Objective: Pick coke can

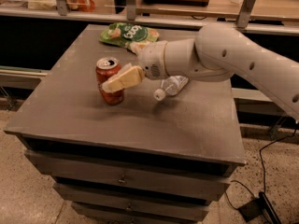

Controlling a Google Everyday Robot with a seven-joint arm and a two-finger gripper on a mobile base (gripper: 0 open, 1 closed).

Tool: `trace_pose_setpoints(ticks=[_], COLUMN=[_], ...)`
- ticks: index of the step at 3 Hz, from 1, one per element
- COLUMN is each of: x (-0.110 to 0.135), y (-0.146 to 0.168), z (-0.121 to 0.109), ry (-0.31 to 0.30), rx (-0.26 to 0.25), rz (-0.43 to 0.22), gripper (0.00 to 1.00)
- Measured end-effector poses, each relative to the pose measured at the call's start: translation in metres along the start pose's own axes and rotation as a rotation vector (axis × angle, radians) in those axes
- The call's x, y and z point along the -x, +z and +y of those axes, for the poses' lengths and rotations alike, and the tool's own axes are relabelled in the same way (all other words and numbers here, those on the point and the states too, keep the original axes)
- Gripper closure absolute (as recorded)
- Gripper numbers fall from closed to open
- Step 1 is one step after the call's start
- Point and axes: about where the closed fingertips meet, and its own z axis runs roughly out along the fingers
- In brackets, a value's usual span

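The red coke can (104, 73) stands upright on the left half of the grey cabinet top (140, 120). My gripper (113, 78) reaches in from the right at can height and is open. Its near cream finger (124, 80) crosses the front of the can's middle, and the other finger shows just behind the can's right shoulder. The can sits on the surface. The white arm (219, 55) comes from the upper right.
A clear water bottle (174, 85) with a white cap lies on its side under the wrist, right of the can. A green snack bag (130, 33) lies at the back of the top. Shelving runs behind. A cable and plug lie on the floor at lower right.
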Motion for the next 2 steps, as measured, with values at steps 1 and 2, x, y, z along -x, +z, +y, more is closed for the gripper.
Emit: trace_pose_setpoints(ticks=[1, 2], x=[0.005, 0.005], y=[0.011, 0.026], z=[0.013, 0.031], ry=[-0.008, -0.011], rx=[0.053, 0.116], rz=[0.004, 0.002], gripper=[0.00, 0.00])
